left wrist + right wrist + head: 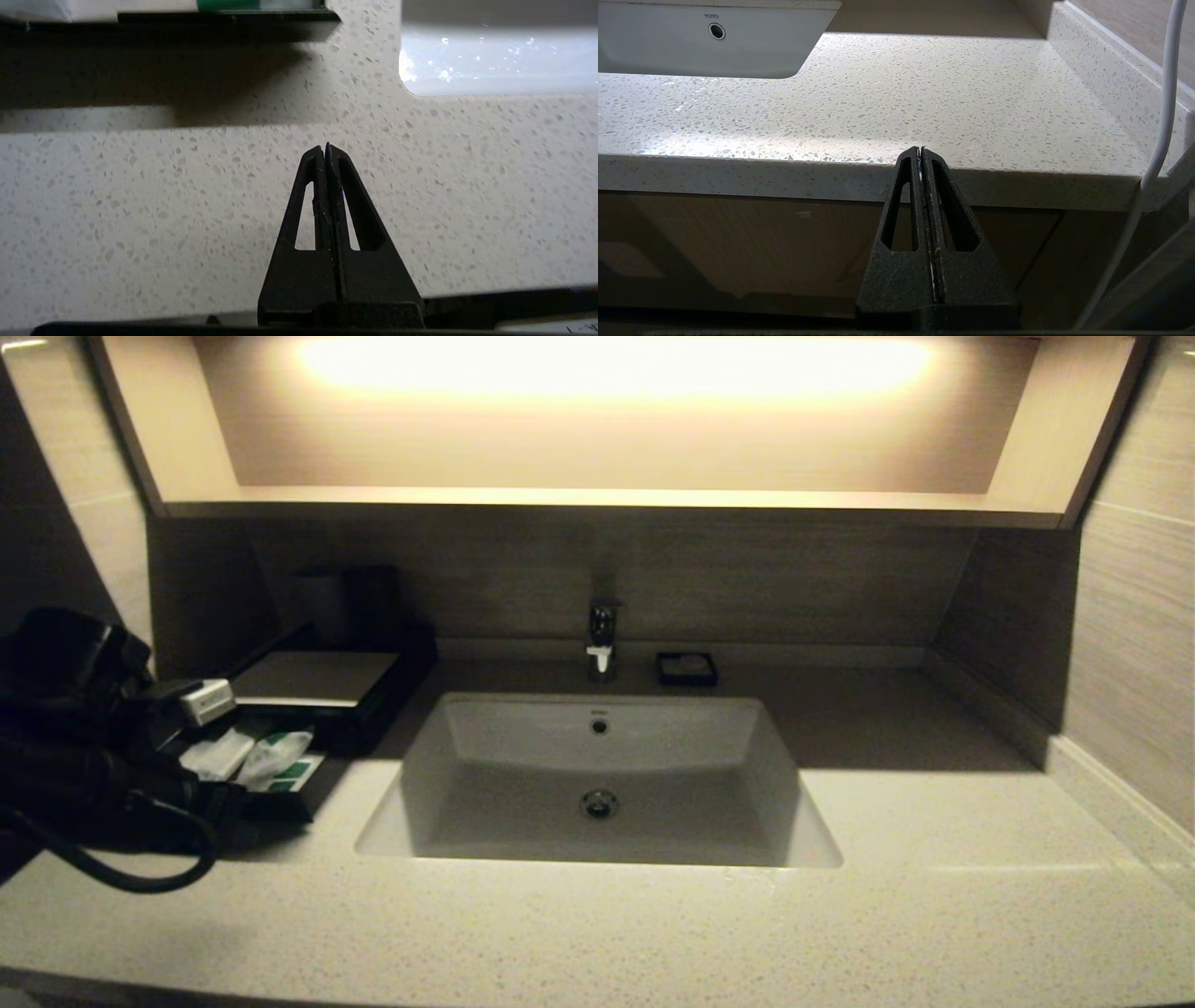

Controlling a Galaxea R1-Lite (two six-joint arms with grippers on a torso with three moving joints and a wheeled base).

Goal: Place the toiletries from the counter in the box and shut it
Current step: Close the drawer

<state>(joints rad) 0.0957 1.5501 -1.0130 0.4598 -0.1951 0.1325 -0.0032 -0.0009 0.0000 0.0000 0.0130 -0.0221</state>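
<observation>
The black box (313,679) with its pale grey top stands at the back left of the speckled counter (934,915). Its drawer tray (280,803) is slid out toward me. Two whitish packets lie in the tray: one (219,753) on the left, one (275,753) with green labels beside it. The left wrist view shows the tray's front edge (224,21) and a strip of green label (229,3). My left gripper (326,147) is shut and empty over bare counter just in front of the tray; in the head view the left gripper (224,803) is mostly lost in the dark arm. My right gripper (921,149) is shut, parked just out past the counter's front edge.
The white sunken sink (597,775) lies right of the box, its corner (467,60) close to my left gripper. A faucet (602,639), a small black square dish (686,668) and dark upright cups (359,602) stand at the back. A white cable (1157,140) hangs by my right arm.
</observation>
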